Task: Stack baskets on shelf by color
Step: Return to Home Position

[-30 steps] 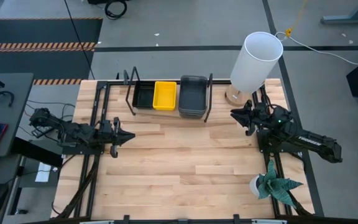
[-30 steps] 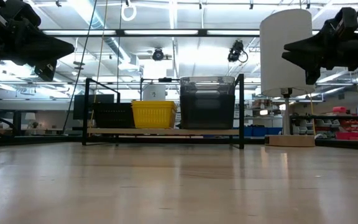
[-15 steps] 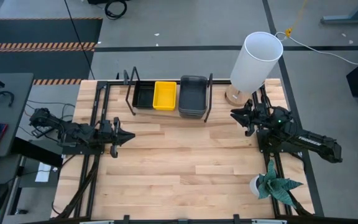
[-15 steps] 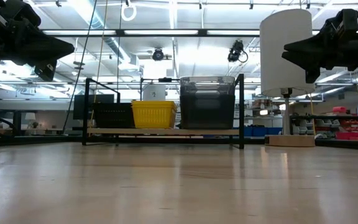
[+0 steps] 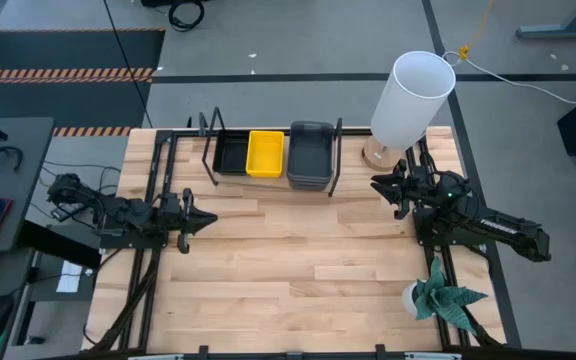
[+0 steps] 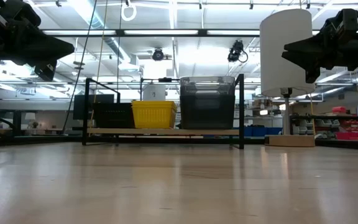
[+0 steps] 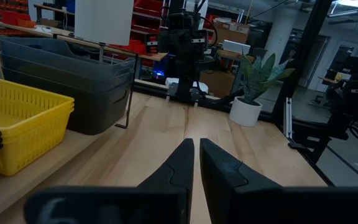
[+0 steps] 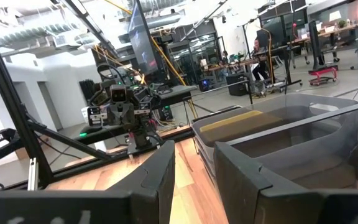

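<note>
The shelf (image 6: pixel 166 131) stands at the table's far edge on its black wire end frames. On its board sit a black stack of baskets (image 5: pixel 232 155) at the left, a yellow stack (image 5: pixel 265 152) in the middle and a taller dark grey stack (image 5: pixel 310 154) at the right. My left gripper (image 5: pixel 208 217) hovers shut and empty over the table's left side, pointing right; it also shows in the left wrist view (image 7: pixel 196 144). My right gripper (image 5: pixel 376 183) hovers open and empty at the right, just right of the shelf, pointing left; it also shows in the right wrist view (image 8: pixel 194 148).
A white cylindrical lamp (image 5: pixel 411 100) on a wooden base stands at the far right corner, beside the shelf. A small potted plant (image 5: pixel 438 297) stands at the near right. The slatted wooden tabletop (image 5: pixel 288 270) lies bare between the arms and toward the near edge.
</note>
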Robot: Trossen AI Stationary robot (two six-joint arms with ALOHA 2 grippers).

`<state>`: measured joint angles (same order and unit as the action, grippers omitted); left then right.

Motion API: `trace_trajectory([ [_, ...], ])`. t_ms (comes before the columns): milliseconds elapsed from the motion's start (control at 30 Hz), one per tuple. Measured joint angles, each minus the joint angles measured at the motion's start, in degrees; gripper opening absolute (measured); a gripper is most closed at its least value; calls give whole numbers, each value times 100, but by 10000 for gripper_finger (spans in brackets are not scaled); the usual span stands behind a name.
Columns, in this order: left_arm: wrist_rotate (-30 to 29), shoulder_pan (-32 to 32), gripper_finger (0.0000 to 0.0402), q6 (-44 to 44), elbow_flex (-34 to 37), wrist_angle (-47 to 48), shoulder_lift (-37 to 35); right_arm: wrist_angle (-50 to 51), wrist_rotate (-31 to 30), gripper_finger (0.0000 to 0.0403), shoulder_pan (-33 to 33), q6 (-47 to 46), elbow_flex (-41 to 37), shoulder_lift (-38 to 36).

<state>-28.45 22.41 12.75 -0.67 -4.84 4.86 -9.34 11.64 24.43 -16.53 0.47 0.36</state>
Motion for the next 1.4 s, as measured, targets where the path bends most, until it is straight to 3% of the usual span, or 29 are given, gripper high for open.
trace_trajectory([
  [500, 2, 0, 36, -9, -4, -497, -2, 2, 0, 116, 2, 2, 2, 0],
  [1400, 0, 0, 26, 109, -4, -457, 0, 0, 2, 116, 2, 0, 2, 0],
])
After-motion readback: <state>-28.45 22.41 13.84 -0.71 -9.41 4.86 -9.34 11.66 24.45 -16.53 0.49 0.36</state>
